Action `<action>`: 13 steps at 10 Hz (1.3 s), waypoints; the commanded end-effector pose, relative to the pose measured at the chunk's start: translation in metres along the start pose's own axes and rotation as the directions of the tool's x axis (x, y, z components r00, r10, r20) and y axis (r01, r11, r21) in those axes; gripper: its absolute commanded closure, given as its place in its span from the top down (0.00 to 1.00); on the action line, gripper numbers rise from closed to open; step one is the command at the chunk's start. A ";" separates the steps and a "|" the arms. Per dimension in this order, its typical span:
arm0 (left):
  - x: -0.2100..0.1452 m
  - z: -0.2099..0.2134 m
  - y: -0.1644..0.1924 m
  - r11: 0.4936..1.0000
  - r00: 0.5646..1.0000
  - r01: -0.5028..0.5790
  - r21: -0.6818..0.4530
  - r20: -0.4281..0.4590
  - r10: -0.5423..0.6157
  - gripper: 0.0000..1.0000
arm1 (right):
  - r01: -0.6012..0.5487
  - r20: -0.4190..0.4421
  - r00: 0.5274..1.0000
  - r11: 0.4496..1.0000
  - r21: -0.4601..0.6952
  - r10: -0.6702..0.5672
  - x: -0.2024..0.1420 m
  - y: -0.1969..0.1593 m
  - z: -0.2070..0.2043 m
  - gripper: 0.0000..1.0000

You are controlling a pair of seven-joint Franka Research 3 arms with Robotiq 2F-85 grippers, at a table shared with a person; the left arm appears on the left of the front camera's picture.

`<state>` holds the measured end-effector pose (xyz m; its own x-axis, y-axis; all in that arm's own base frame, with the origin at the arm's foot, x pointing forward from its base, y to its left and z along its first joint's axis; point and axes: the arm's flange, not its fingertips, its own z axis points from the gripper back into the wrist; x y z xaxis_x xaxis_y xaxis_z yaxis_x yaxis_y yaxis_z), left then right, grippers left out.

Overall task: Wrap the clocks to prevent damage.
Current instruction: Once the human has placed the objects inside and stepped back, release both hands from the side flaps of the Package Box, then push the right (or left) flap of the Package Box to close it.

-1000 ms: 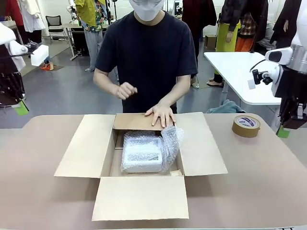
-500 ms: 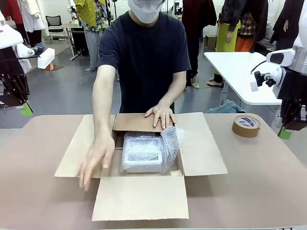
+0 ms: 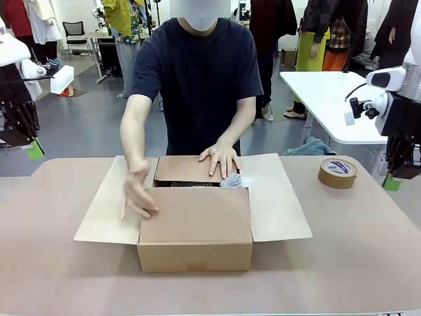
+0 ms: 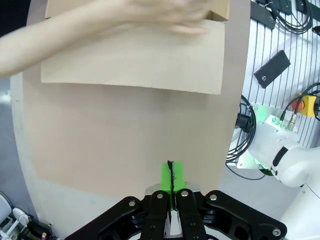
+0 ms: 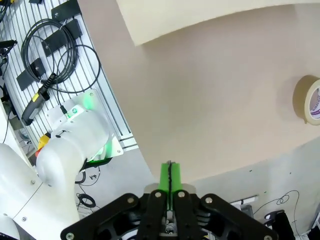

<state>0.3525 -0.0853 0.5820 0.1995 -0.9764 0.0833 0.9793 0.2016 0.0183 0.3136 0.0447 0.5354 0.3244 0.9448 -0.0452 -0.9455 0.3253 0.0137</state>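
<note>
We find no writing that we can read. The tape roll on the desk carries a blue print on its top face, too small for us to make out. In the right wrist view the same print shows as bluish marks on the roll's face at the picture's edge, and there too we cannot make out a word.

Gripper (pads pressed together) hangs above table; person's hand over cardboard flap.
</note>
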 end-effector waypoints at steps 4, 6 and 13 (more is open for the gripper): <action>-0.003 0.000 -0.002 1.000 1.000 0.000 -0.001 0.004 0.000 0.00 | 0.015 0.005 1.000 1.000 0.003 -0.016 0.003 0.000 0.000 0.01; -0.003 0.000 -0.002 1.000 1.000 0.000 -0.001 0.004 0.000 0.00 | 0.015 0.005 1.000 1.000 0.003 -0.016 0.003 0.000 0.000 0.01; -0.003 0.000 -0.002 1.000 1.000 0.000 -0.001 0.004 0.000 0.00 | -0.001 -0.001 1.000 1.000 0.000 0.001 0.000 0.000 0.000 0.01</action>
<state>0.3525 -0.0853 0.5820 0.1995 -0.9764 0.0832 0.9793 0.2016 0.0182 0.3135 0.0451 0.5354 0.3234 0.9451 -0.0458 -0.9458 0.3243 0.0133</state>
